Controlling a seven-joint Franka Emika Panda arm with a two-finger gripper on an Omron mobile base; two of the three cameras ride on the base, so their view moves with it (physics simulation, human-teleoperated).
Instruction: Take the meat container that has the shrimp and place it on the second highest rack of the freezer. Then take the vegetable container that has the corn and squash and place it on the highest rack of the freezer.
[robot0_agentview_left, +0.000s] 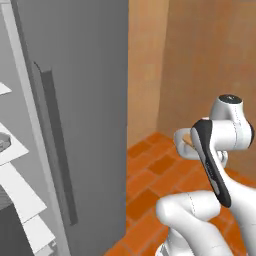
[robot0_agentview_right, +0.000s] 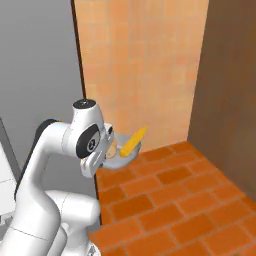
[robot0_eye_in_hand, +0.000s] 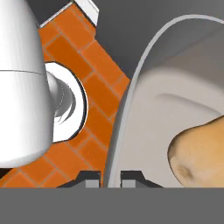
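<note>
Hand view: the pincer (robot0_eye_in_hand: 111, 178) is clamped on the rim of the vegetable container (robot0_eye_in_hand: 144, 131), the squash (robot0_eye_in_hand: 199, 151) just inside; in the right base view the corn (robot0_agentview_right: 134, 141) juts out over the edge.

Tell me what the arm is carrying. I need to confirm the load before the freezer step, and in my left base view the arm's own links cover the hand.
Observer: In the right base view a grey container hangs at the end of the arm, with the yellow corn sticking out over its edge.
Operator: Is the squash in it too?
Observer: Yes, the hand view shows the tan squash lying inside the container.
Operator: And the grip?
Observer: The gripper is shut on the container's rim, with one fingertip on either side of it.
</note>
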